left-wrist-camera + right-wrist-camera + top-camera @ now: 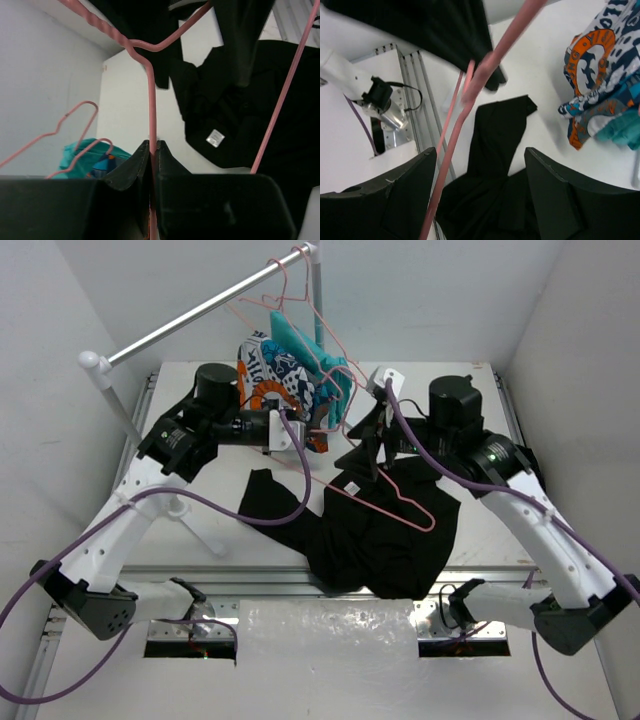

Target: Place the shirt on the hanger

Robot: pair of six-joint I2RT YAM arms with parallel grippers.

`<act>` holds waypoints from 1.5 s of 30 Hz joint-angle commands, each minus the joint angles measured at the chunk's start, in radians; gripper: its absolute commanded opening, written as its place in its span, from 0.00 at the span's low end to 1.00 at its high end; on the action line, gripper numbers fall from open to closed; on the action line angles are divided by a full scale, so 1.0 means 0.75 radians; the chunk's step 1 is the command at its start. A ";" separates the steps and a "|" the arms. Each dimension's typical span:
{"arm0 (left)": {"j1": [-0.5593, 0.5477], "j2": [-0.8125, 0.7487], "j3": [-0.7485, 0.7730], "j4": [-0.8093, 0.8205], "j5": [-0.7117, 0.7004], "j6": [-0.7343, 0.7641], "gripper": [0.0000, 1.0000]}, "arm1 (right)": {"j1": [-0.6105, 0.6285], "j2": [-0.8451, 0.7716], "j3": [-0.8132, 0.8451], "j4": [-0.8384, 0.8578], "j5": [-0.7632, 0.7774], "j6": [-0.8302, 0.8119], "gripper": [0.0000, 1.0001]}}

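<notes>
The black shirt point(385, 545) lies crumpled on the table near the front middle. Its white collar label point(215, 138) shows in the left wrist view. My left gripper point(288, 432) is shut on one shoulder of the pink wire hanger point(418, 512), to the side of the neck. The wire point(151, 110) is pinched between the fingers point(152, 146). The hanger's triangle slopes down over the shirt's upper part. My right gripper point(372, 440) hovers above the shirt's far edge, open and empty. A hanger wire point(465, 110) crosses close to its left finger, above the shirt point(495, 145).
A clothes rail point(190, 315) stands at the back with spare pink hangers point(300, 290), a patterned orange, navy and white garment point(275, 375) and a teal garment point(310, 355). The rail's foot point(195, 525) is at front left. A clear plastic sheet point(325, 630) covers the near edge.
</notes>
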 commanded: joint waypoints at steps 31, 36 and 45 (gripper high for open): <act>0.019 -0.188 -0.599 0.690 -0.369 -1.339 0.84 | -0.027 -0.187 -0.506 -0.030 0.192 -0.220 0.00; 0.019 -0.119 -0.691 0.678 -0.399 -1.463 0.70 | -0.031 -0.242 -0.500 -0.149 0.456 -0.178 0.00; -0.097 0.245 -0.693 0.504 -0.502 -1.537 0.70 | -0.035 -0.312 -0.504 -0.184 0.539 -0.141 0.00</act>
